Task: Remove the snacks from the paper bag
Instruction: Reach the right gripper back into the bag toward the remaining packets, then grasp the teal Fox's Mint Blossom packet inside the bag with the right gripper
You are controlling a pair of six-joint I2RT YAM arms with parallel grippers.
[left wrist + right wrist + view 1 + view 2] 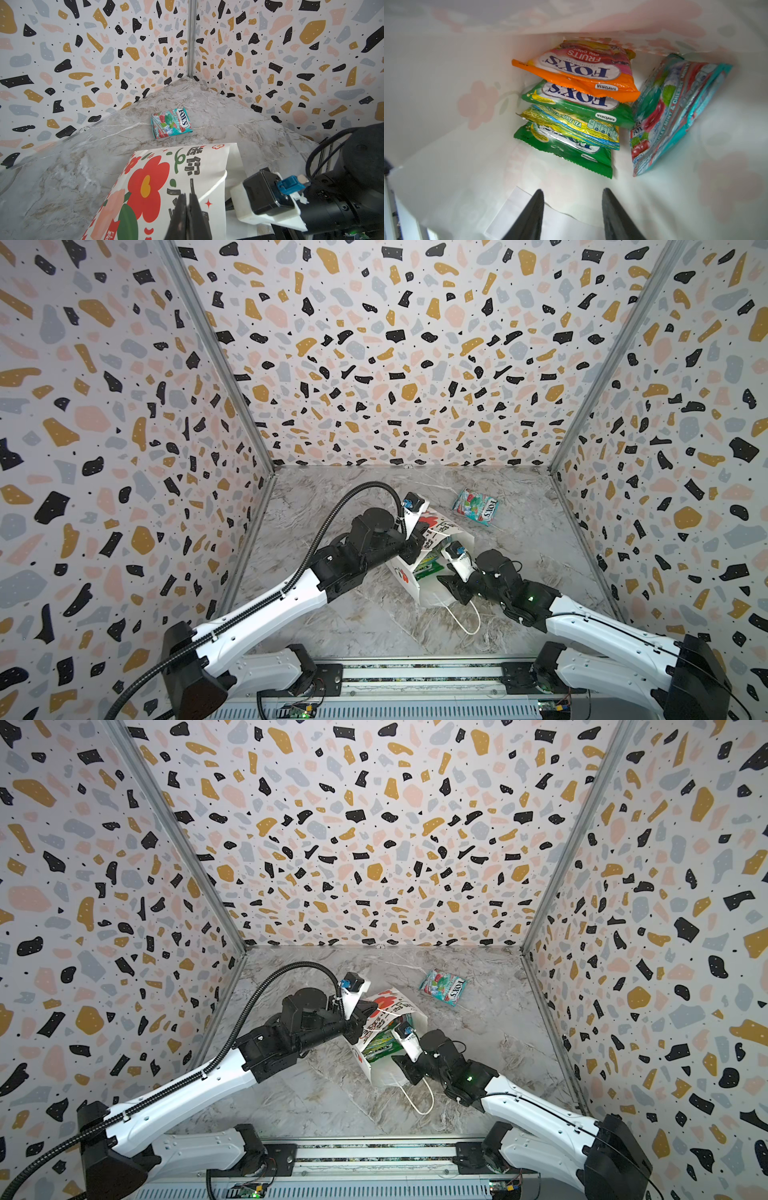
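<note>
Bag: a white paper bag (432, 595) (380, 1071) (158, 187) with red flowers is lying on its side mid-table (332, 614), mouth facing the right arm; its cord handle (469, 618) is trailing on the marble.
Inside: four pouches are overlapping in a stack at the bag's far end: orange pouch (577, 70), green pouch (577, 104), yellow-green pouch (571, 126), second green pouch (564, 153). A teal pouch (675, 112) is leaning beside them.
Outside: a loose pouch (476, 508) (442, 988) (171, 123), teal and red, is lying flat beyond the bag, apart from it.
Left arm: reaching high over the table; the left gripper (415, 549) (188, 216) is pinching the bag's raised wall, jaws pressed together.
Right arm: stretching low from the front right; the right gripper (444, 578) (573, 214) is sitting inside the mouth, fingers partly apart, holding nothing, short of the pouches.
Writing: "FOX'S" on several pouches; "FRUITS OVAL CANDY" and "SAVORIA" on the orange one; "APPLE TEA" on the yellow-green one; black Chinese characters on the bag.
</note>
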